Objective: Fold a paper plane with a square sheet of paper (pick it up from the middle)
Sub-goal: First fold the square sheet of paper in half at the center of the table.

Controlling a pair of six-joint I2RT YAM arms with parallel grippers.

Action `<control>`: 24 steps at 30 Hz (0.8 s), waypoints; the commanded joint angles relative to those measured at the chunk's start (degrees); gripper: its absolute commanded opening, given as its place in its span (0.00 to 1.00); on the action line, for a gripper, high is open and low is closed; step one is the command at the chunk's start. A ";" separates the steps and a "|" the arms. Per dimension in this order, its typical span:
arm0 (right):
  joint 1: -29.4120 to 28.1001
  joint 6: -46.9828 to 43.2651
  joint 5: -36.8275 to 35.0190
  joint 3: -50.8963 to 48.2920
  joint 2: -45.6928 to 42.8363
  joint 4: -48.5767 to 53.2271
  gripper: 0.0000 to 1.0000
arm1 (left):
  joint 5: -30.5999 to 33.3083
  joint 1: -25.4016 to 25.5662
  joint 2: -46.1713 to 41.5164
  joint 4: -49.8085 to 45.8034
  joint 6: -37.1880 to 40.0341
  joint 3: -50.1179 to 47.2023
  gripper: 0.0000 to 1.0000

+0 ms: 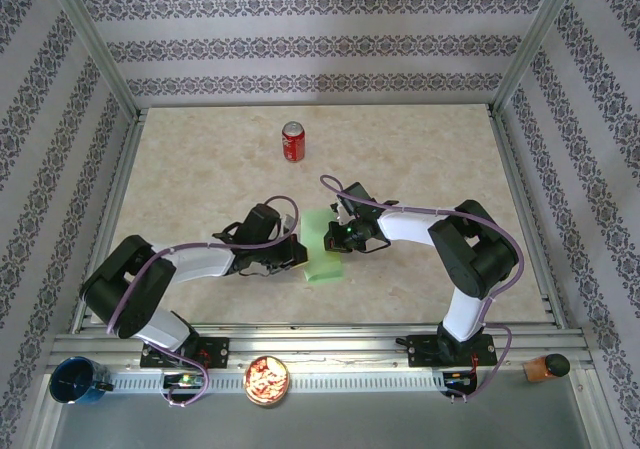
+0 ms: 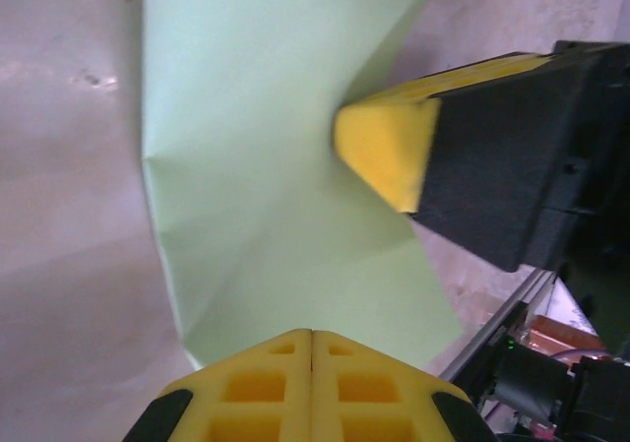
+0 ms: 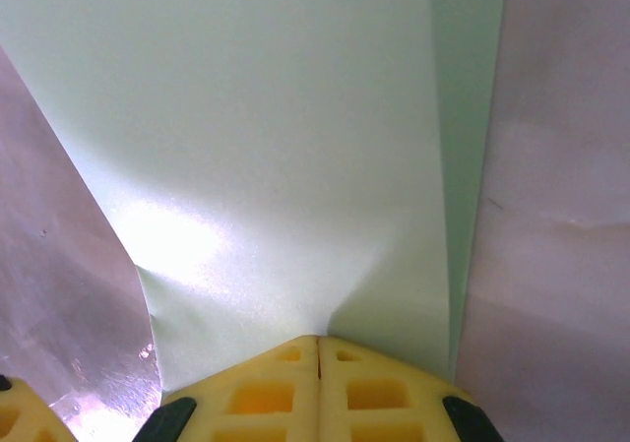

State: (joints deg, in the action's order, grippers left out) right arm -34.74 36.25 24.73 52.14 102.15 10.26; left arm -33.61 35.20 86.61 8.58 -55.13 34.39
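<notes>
The square sheet of paper [image 1: 322, 247] is light green and partly folded, lying mid-table between my two grippers. In the left wrist view the sheet [image 2: 266, 166] shows creases running to its right edge, where one of the right gripper's yellow fingers [image 2: 384, 147] meets it. My left gripper [image 2: 313, 334] is shut, its tips over the sheet's near edge, and the paper there looks creased. My right gripper [image 3: 317, 340] is shut, and the sheet [image 3: 285, 147] puckers up into its tips. A second layer of the sheet shows along the right side.
A red can [image 1: 292, 141] stands upright at the back of the table. Along the near rail are a blue cup [image 1: 78, 381], a bowl of snacks [image 1: 267, 379] and a brown object [image 1: 545, 367]. Metal frame posts and patterned walls ring the table.
</notes>
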 commanded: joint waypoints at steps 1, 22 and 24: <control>0.00 0.75 -4.70 -2.48 1.20 5.30 0.00 | -1.72 1.65 1.25 0.48 -2.01 1.84 0.00; -0.15 1.28 -4.96 -3.53 1.47 4.35 0.00 | -2.14 4.17 0.15 4.03 -2.70 -12.18 0.00; -0.14 1.28 -4.96 -3.54 1.41 4.37 0.00 | -2.59 4.33 -1.49 3.11 -2.44 -12.25 0.00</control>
State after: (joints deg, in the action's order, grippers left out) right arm -34.74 37.34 24.77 51.29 101.86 9.15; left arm -35.66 38.63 86.54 16.27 -57.32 24.01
